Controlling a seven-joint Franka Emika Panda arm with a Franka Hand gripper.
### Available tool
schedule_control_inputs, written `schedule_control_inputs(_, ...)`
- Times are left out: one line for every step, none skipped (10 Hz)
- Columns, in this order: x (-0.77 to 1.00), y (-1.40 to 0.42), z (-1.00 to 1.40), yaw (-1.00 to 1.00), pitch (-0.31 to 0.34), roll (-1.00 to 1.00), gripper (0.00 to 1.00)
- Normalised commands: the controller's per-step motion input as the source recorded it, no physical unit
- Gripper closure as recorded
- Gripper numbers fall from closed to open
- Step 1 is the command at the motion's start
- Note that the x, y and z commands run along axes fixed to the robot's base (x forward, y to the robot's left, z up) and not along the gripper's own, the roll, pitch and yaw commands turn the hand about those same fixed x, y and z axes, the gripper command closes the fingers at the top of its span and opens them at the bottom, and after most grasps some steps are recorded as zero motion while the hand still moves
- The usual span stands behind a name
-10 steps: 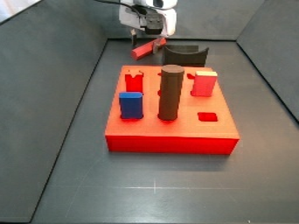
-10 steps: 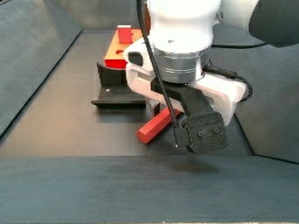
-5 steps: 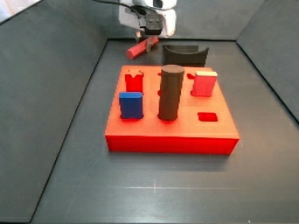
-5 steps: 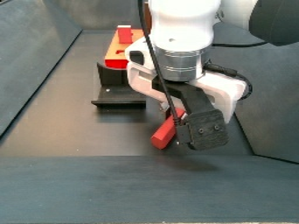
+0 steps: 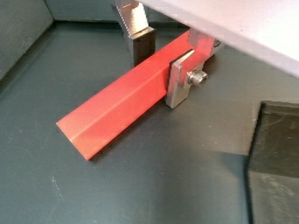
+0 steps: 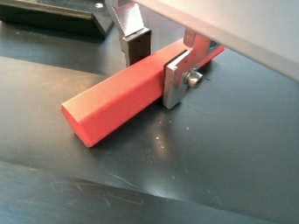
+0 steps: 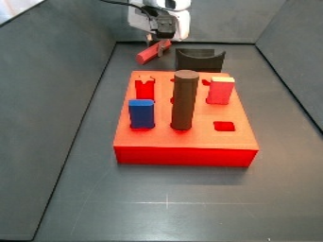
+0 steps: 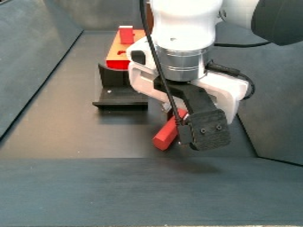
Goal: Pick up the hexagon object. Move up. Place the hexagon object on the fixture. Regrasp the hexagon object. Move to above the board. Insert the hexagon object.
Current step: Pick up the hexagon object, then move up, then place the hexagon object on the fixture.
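My gripper (image 7: 161, 36) is shut on the hexagon object (image 7: 150, 53), a long slim red bar. It holds the bar on the dark floor, behind the board (image 7: 190, 144). In both wrist views the silver fingers (image 5: 177, 80) (image 6: 173, 80) clamp the bar (image 5: 117, 109) (image 6: 111, 98) near one end, and the long free end sticks out. In a side view the bar's end (image 8: 165, 135) shows beside the gripper (image 8: 180, 133). The fixture (image 7: 199, 59) (image 8: 120, 96) stands empty close by.
The board carries a blue peg (image 7: 142, 113), a short red peg (image 7: 144, 89), a dark cylinder (image 7: 184, 100), a pale red block (image 7: 220, 90) and a recessed hole (image 7: 225, 126). Grey walls (image 7: 76, 57) enclose the floor.
The gripper closed on the bar between one second and half a second ago. Nothing has visibly moved since.
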Motion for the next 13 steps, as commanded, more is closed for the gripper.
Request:
schedule_control_inputs(0.00, 0.00, 0.00, 0.00, 0.000, 0.00, 1.00)
schedule_control_inputs(0.00, 0.00, 0.00, 0.00, 0.000, 0.00, 1.00)
schedule_control_inputs(0.00, 0.00, 0.83, 0.00, 0.000, 0.00, 1.00)
schedule_control_inputs(0.01, 0.00, 0.83, -0.03, 0.000, 0.00, 1.00)
schedule_control_inputs(-0.02, 0.00, 0.72, -0.04, 0.028, 0.01, 1.00)
schedule_control_inputs(-0.02, 0.00, 0.60, -0.04, 0.054, 0.03, 1.00)
schedule_control_inputs(-0.01, 0.00, 0.43, -0.03, 0.084, 0.05, 1.00)
schedule_control_inputs(-0.01, 0.00, 0.25, -0.02, 0.103, 0.07, 1.00)
schedule_control_inputs(0.00, 0.00, 1.00, 0.00, 0.000, 0.00, 1.00)
schedule_control_inputs(0.00, 0.00, 1.00, 0.01, -0.001, 0.01, 1.00)
schedule_control_inputs(-0.01, 0.00, 1.00, 0.01, 0.016, 0.02, 1.00)
schedule_control_inputs(-0.02, 0.00, 1.00, 0.00, 0.046, 0.04, 1.00)
schedule_control_inputs(-0.02, 0.00, 1.00, 0.00, 0.065, 0.07, 1.00)
